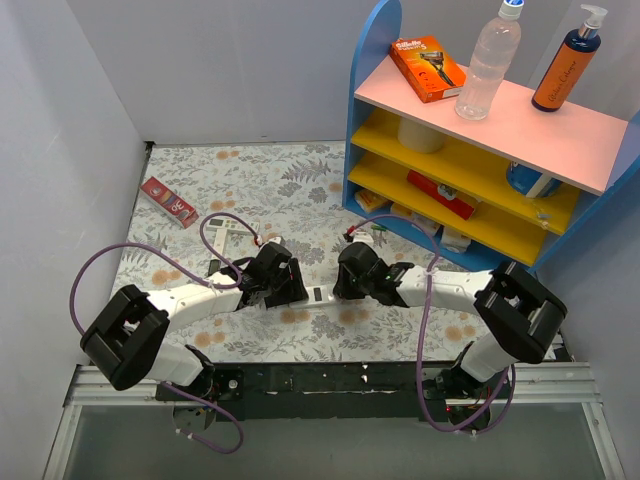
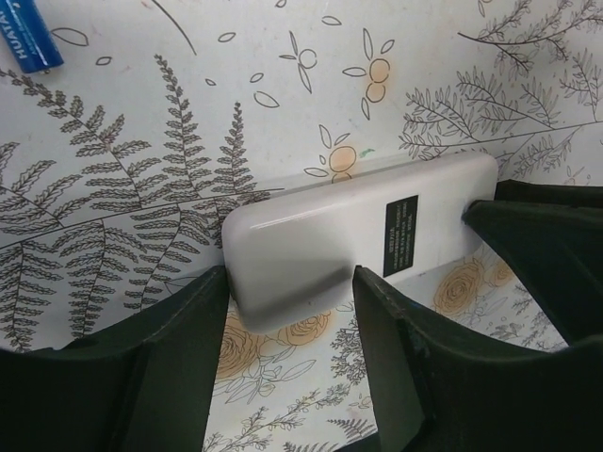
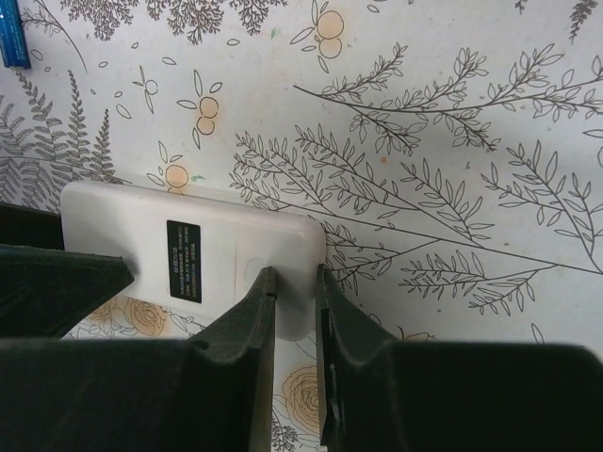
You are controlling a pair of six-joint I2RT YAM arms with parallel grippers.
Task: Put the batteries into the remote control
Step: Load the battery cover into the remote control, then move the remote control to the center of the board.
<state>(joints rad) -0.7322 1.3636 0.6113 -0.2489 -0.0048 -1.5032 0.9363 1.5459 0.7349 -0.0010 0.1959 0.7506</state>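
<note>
The remote control [image 1: 318,294] lies back up on the floral mat between my two grippers, its black label showing. In the left wrist view the remote control [image 2: 320,231] has its left end between my left gripper's [image 2: 290,282] wide-set fingers. In the right wrist view my right gripper [image 3: 295,273] has its fingers close together on the right end of the remote control [image 3: 188,235]. One blue battery [image 2: 28,36] lies on the mat beyond the remote, and it also shows in the right wrist view [image 3: 11,33]. Other batteries are out of view.
A blue and yellow shelf unit [image 1: 480,150] stands at the back right, with a bottle [image 1: 490,60], a razor pack [image 1: 428,68] and an orange pump bottle [image 1: 566,62] on top. A red box [image 1: 168,200] lies at the back left. A thin white object [image 1: 226,232] lies behind the left arm.
</note>
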